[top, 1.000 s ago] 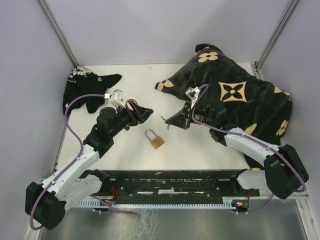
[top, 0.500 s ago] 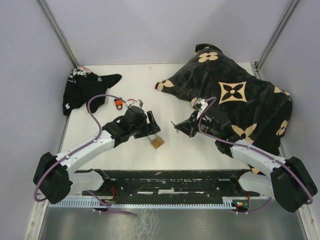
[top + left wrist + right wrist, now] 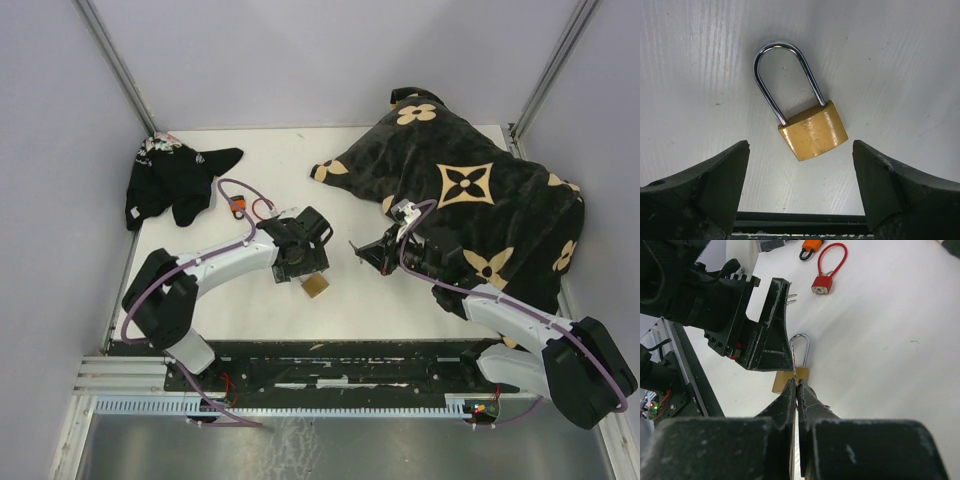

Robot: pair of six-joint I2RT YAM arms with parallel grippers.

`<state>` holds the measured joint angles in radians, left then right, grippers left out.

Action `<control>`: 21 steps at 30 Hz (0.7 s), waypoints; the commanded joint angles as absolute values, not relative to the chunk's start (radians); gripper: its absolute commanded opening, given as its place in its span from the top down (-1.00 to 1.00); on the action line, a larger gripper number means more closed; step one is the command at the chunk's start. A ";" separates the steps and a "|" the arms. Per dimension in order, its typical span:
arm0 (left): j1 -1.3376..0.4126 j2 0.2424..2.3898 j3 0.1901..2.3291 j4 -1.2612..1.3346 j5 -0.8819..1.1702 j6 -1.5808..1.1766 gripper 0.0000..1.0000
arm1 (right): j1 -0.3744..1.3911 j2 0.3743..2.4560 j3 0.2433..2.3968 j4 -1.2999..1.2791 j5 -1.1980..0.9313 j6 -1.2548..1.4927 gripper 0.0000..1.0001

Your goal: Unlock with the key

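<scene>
A brass padlock (image 3: 316,286) with a long steel shackle lies flat on the white table. In the left wrist view its body (image 3: 813,131) sits just ahead of and between the two dark fingers. My left gripper (image 3: 308,266) (image 3: 800,148) hovers over it, open wide, touching nothing. My right gripper (image 3: 366,250) (image 3: 796,383) is shut on the key (image 3: 795,371), whose thin blade sticks out past the fingertips toward the padlock (image 3: 782,383). The key (image 3: 352,246) is a short way to the right of the lock.
A red cable lock (image 3: 822,282) and an orange lock (image 3: 238,206) lie behind the left gripper. A black patterned blanket (image 3: 470,200) fills the back right. A dark cloth (image 3: 165,180) lies at the back left. A black rail (image 3: 340,370) runs along the near edge.
My left arm has swung in from the left and come down over the padlock, its jaws opening wider. The right gripper with the key shifted slightly right and down.
</scene>
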<state>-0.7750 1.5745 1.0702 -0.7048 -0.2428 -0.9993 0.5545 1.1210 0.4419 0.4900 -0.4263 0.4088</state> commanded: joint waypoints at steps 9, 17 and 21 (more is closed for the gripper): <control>-0.784 1.767 1.202 -0.789 -0.266 -1.126 -0.86 | 0.604 1.084 0.451 0.468 -0.339 0.329 0.96; -0.783 1.808 1.192 -0.764 -0.229 -1.206 -0.81 | 0.620 1.077 0.454 0.455 -0.326 0.315 0.96; -0.783 1.809 1.159 -0.719 -0.197 -1.244 -0.72 | 0.622 1.076 0.452 0.454 -0.319 0.311 0.96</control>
